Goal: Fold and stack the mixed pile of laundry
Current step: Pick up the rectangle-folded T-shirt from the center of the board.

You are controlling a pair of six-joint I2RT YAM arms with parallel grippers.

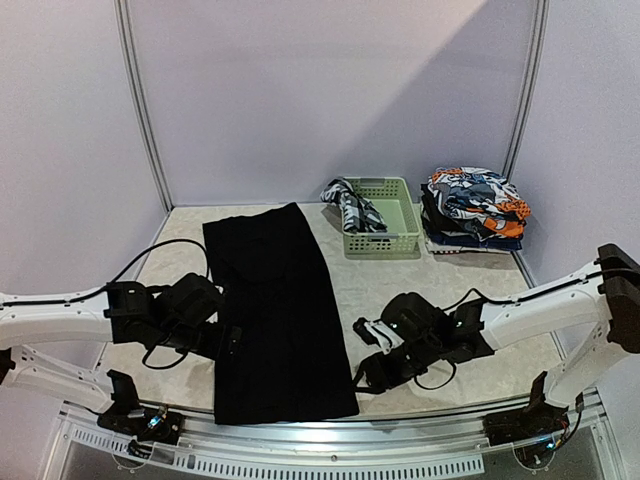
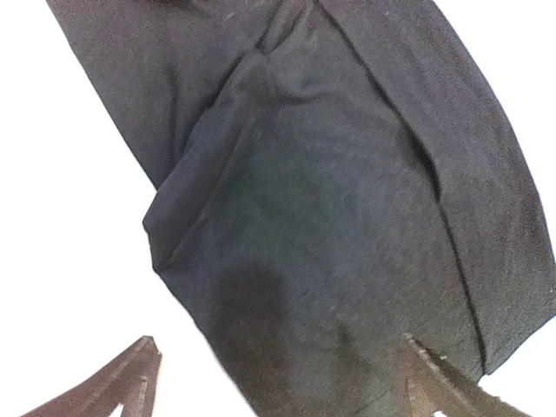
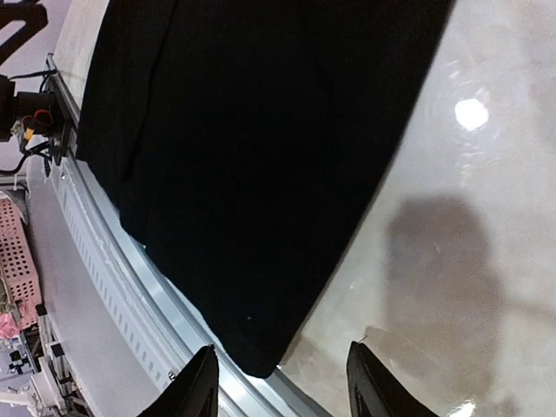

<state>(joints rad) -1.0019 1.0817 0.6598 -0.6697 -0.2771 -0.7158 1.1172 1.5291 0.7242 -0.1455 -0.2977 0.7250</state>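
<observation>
- Left gripper [image 2: 280, 347] stood wide open in my wrist feed, one finger [image 2: 130, 382] over bare table [image 2: 61, 217] and the other over the black cloth [image 2: 330, 217]. The cloth's left edge ran between them.
- From the top camera I saw it sitting at the cloth's left side, about midway along its length. I could not tell whether it touched the fabric.
- Right gripper [image 3: 282, 347] was about half open and held nothing. The cloth's near right corner lay just between its fingertips, at the metal rail [image 3: 113, 261] along the table's front.
- The cloth lay flat as one long strip down the middle of the table, between the two arms. It slanted a little from the far left towards the near right, and its near end reached the rail.
- The left wrist view showed a few soft creases and a lengthwise fold line in it.
- A green basket [image 1: 385, 245] sat at the far side of the table, close beside the cloth.
- The checked shirt [image 1: 350, 205] hung crumpled over the basket's left rim.
- Just right of the basket, a stack [image 1: 475, 205] rested in the far right corner, with an orange, blue and white print on top of darker folded pieces.
</observation>
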